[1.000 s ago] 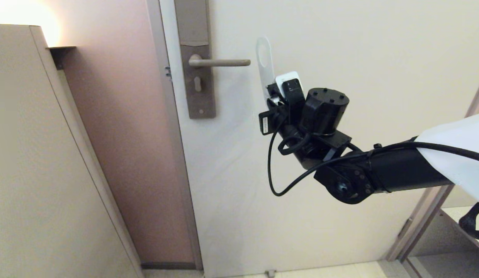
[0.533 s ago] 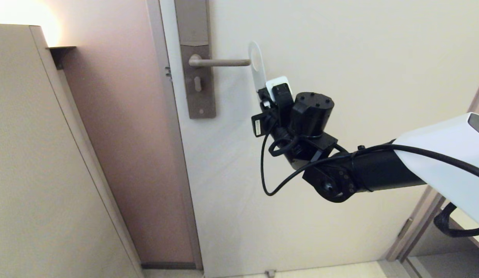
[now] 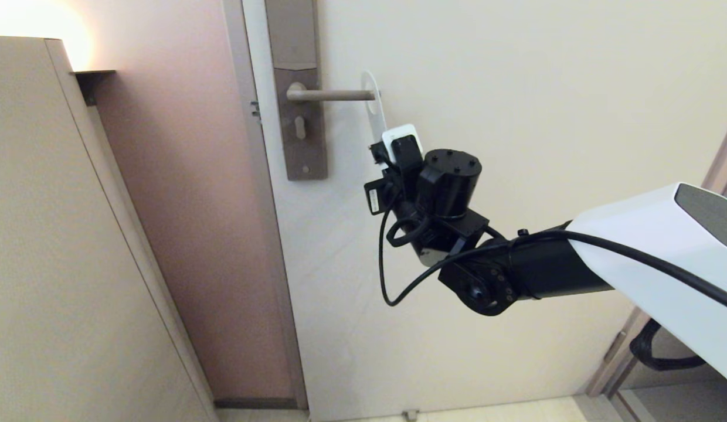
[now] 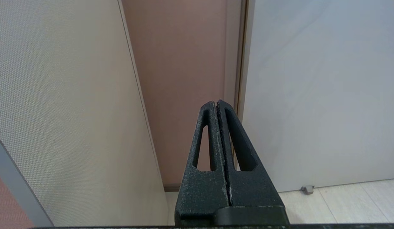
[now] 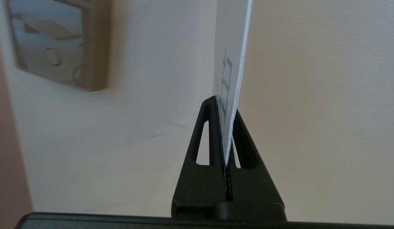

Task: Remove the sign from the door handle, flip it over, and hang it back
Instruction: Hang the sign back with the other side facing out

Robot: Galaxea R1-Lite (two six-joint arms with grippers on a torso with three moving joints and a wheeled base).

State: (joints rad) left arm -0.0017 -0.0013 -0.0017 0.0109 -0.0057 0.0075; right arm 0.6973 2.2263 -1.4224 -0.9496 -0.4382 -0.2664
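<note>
Closest to me, my left gripper [image 4: 217, 105] sits parked low by the doorframe, its two rough black triangular fingers pressed flat together with nothing between them. It faces a grainy beige panel [image 4: 57, 95], a strip of matte pinkish wall and the pale door.

My right arm reaches in from the right side of the head view, white shell giving way to a black tubular forearm with a loose black cable looping under the wrist. The right gripper [image 3: 380, 140] points up toward the lever, and in its wrist view the serrated black fingers [image 5: 213, 127] are clamped on the lower end of the sign [image 5: 230, 57]. That sign is a thin, flat, stiff card seen nearly edge-on, its white face carrying blue print turned toward one finger.

In the head view the sign [image 3: 372, 102] stands roughly upright, leaning slightly, its rounded top with the oval hole right at the free tip of the door handle [image 3: 328, 94]. I can't tell whether the tip has entered the hole or only touches the rim.

The handle is a slim, straight, matte beige-bronze lever lying level, fixed on a tall rectangular grey-brown backplate [image 3: 305, 152] with a keyhole below it. Behind all this is the smooth cream door [image 3: 516, 88].
</note>
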